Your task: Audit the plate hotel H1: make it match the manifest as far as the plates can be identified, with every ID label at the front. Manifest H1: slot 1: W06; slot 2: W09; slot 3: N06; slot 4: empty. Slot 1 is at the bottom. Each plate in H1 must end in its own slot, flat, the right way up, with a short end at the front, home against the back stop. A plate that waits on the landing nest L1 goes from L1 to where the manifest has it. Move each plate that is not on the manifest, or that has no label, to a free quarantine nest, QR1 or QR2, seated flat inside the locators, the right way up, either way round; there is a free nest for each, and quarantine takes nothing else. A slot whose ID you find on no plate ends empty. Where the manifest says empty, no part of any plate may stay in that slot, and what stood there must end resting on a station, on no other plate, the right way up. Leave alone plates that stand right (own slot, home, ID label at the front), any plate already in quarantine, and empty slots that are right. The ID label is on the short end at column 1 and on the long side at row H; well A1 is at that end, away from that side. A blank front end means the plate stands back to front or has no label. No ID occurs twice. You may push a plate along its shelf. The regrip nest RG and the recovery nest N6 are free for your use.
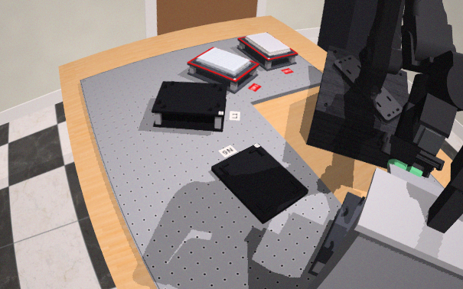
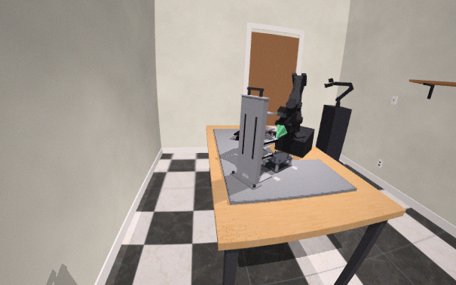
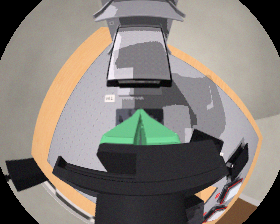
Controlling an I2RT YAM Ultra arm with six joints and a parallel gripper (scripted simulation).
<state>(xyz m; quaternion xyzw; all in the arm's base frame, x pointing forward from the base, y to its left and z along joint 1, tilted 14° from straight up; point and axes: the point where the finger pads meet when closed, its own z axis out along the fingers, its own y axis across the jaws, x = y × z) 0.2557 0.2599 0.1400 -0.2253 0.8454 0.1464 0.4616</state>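
Observation:
My gripper (image 1: 405, 167) (image 2: 281, 131) (image 3: 140, 113) has green fingertips pressed together; it is shut and holds nothing. It hangs in front of the lower half of the grey plate hotel H1 (image 1: 395, 206) (image 2: 252, 139). In the wrist view a pale grey rectangular surface (image 3: 140, 56) lies straight ahead of the fingertips; I cannot tell whether it is a plate or part of the hotel. The hotel's slots and plate labels are hidden in all views. The black landing nest L1 (image 1: 190, 101) stands at the middle of the mat and carries no pale plate.
Two red-framed quarantine nests each hold a white plate (image 1: 223, 63) (image 1: 270, 46) at the far end. The flat black nest N6 (image 1: 259, 181) lies near the hotel. The arm's black base block (image 1: 341, 115) stands to the right. A small raised nest (image 2: 279, 158) stands beside the hotel.

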